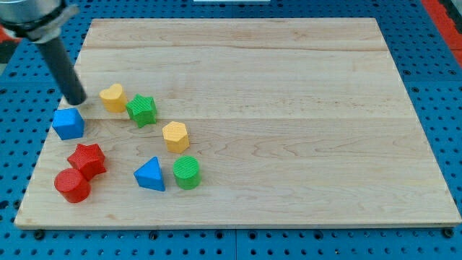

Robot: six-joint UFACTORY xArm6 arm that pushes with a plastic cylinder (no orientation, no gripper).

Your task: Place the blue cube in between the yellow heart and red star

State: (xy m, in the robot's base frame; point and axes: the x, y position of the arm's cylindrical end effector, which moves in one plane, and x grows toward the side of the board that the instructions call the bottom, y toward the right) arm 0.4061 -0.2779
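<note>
Blue cube (68,123) at worktop's (289,87) left edge in view, between yellow heart (112,97) above-right and red star (87,159) below. My tip (75,102) just above cube, near touching. No claw on rig: nothing to open or clench. Judged light, rigid, slides easily; push on flat upper face, centred, or it spins. No labels, no writing readable.

My tip (76,102) just above blue cube (68,123); yellow heart (112,97) right, red star (87,159) below.
</note>
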